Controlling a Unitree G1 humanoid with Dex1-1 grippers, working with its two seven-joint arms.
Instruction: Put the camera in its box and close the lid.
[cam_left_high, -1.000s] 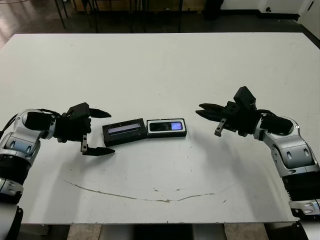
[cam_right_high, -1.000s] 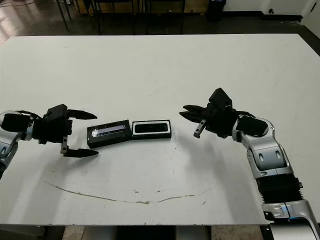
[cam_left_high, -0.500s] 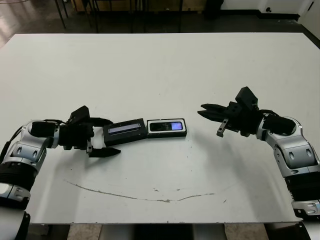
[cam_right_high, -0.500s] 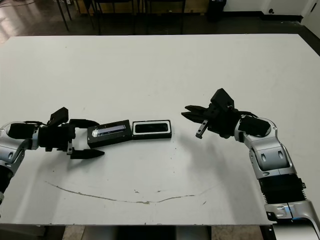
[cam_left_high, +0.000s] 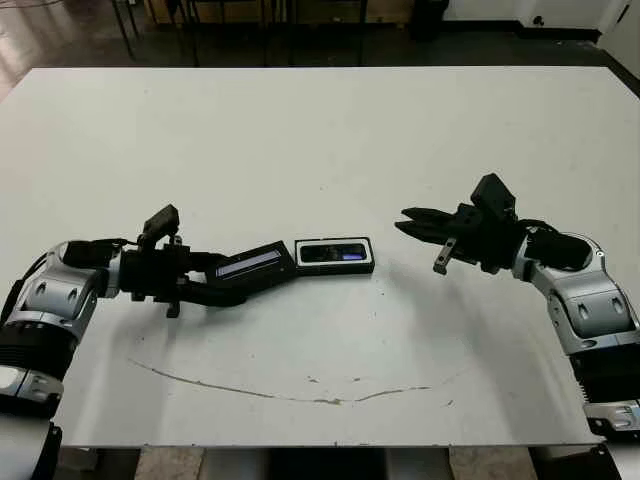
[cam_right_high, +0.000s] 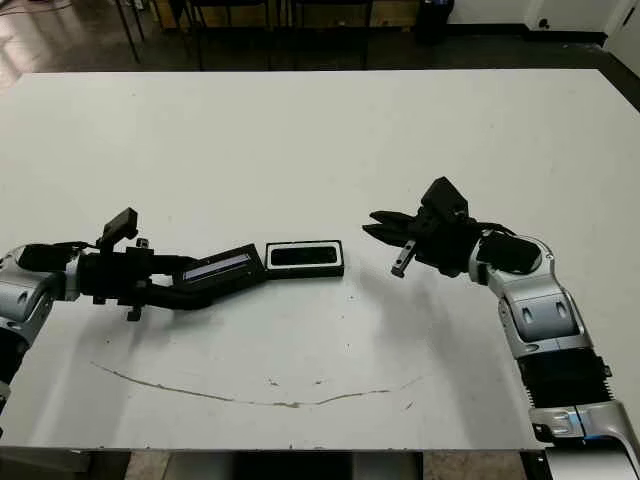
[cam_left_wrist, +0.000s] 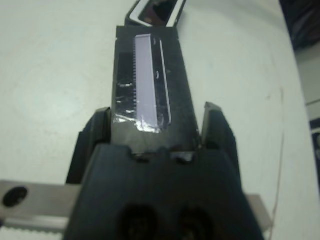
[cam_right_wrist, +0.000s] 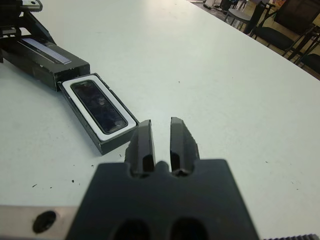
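two robot arms show, one at each side. each arm is built of rounded silver-grey shell segments joined by black ribbed sections, with a small blue mark on the lowest visible segment of the right arm. thin black cables loop along the left arm near its wrist. the left gripper (cam_left_high: 215, 290) and the right gripper (cam_left_high: 420, 226) are matt black, each with a blocky angular body and two tapering black fingers. a small black box-shaped part sits on top of each wrist. in the wrist views a pale grey metal bar with a round hole crosses under each gripper's black body.
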